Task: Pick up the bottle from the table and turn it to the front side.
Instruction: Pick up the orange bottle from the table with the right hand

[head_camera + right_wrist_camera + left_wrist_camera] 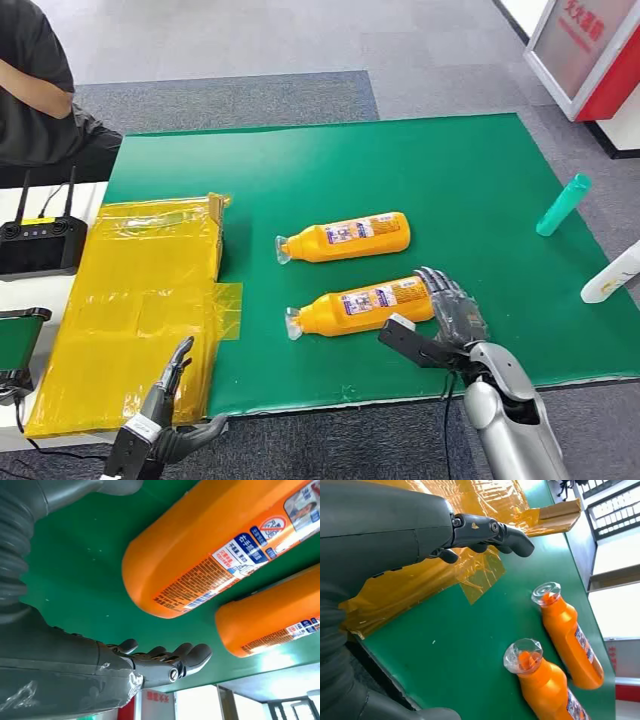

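Note:
Two orange bottles lie on their sides on the green table mat (468, 180), clear caps pointing left. The near bottle (362, 307) (546, 687) (211, 545) shows its printed label upward; the far bottle (347, 238) (571, 635) (271, 615) lies parallel behind it. My right hand (445, 315) (151, 662) is open beside the near bottle's base end, fingers stretched out, holding nothing. My left hand (162, 400) (478, 532) is open near the table's front edge, over the yellow-taped box (136, 300).
A flat yellow-taped box with loose tape flaps (482, 575) covers the left of the table. A teal bottle (563, 205) and a white bottle (611, 275) stand at the right edge. A person (38, 90) sits at the far left beside a black controller (34, 240).

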Robot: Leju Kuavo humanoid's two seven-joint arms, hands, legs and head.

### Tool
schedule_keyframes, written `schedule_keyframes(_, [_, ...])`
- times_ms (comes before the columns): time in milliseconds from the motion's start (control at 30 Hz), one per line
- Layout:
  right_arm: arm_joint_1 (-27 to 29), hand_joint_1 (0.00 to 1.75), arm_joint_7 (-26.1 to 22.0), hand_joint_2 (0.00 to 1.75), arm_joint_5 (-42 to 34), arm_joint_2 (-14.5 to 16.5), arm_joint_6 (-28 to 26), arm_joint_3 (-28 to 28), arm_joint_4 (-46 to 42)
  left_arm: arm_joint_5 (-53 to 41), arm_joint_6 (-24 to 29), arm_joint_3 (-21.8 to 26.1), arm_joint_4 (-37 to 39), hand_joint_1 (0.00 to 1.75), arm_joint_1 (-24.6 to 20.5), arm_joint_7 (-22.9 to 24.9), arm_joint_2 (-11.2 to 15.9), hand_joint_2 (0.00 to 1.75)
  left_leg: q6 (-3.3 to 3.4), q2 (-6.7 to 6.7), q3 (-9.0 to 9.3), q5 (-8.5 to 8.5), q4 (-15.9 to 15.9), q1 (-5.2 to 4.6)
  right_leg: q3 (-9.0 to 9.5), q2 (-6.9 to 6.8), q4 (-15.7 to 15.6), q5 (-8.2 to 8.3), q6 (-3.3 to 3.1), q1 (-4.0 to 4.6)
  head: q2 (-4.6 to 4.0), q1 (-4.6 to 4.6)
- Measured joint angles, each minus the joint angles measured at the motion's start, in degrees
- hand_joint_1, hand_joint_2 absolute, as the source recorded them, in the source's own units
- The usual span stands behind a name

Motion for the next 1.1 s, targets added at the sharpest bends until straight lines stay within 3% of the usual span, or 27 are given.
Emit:
schedule_keyframes(367, [-9.60,0.00,2.95,1.75,2.63,-0.07,3.60,2.10,4.83,4.02,3.05,-3.56,1.19,0.00,-3.65,-1.03,0.87,1.75,0.01,0.00,-0.02,0.14,0.00,-0.01,-0.01,0.00,0.01,0.12,0.06,-0.01,0.00,0.00])
schedule_keyframes(833, [-11.93,0.00,3.03,1.75,2.87,-0.07,4.03,3.66,7.39,3.78,3.05,-4.14,2.07,0.00,-4.17,-1.05,1.41,1.75,0.02,0.00,-0.04,0.14,0.00,-0.01,-0.03,0.00,0.01,0.14,0.08,-0.01,0.00,-0.01])
schedule_keyframes(1100, [-15.25,0.00,2.10,1.75,0.24,-1.05,8.22,6.49,12.60,4.71,4.23,-4.96,2.60,0.00,-4.50,-1.05,1.81,1.75,0.04,-0.01,-0.03,0.20,0.00,-0.01,-0.02,0.00,0.01,0.19,0.09,-0.01,0.00,0.01])
